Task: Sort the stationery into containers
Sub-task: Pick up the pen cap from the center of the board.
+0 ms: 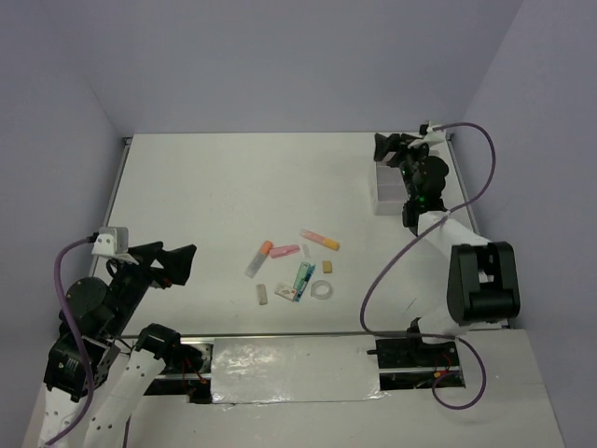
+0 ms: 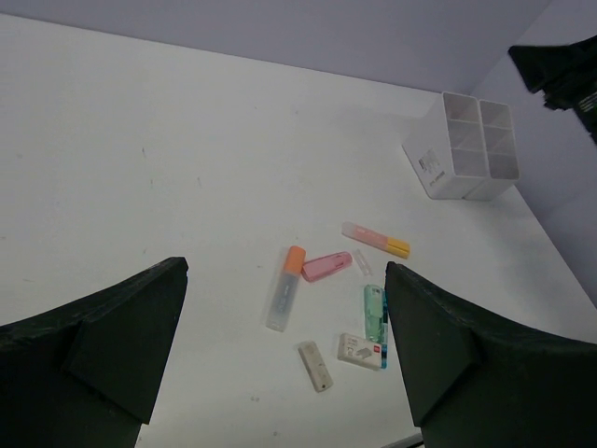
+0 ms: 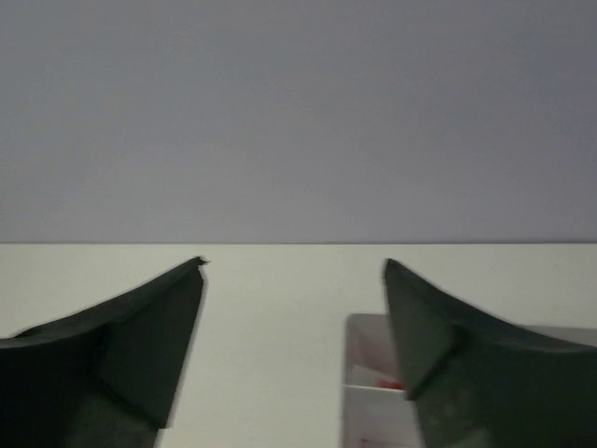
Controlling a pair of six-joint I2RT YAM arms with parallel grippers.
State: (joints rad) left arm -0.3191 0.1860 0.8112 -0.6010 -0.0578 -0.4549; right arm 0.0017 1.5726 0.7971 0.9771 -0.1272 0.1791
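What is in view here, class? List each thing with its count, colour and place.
orange-capped marker: one, clear with orange cap, left of the central pile
pink marker: one, pink, right of it
pink-yellow marker: one, pink with yellow end, pile's far right
small clear piece: one, between those two
green packet: one, green, pile's middle
yellow eraser: one, yellow, right of packet
white eraser: one, white, near side of packet
beige eraser: one, beige, nearest left
tape ring: one, clear, nearest right
trays: two joined, white, far right
red item: one, inside a tray, mostly hidden
table: one, white
left pincer: one, black, open, near left
right pincer: one, black, open, above the trays
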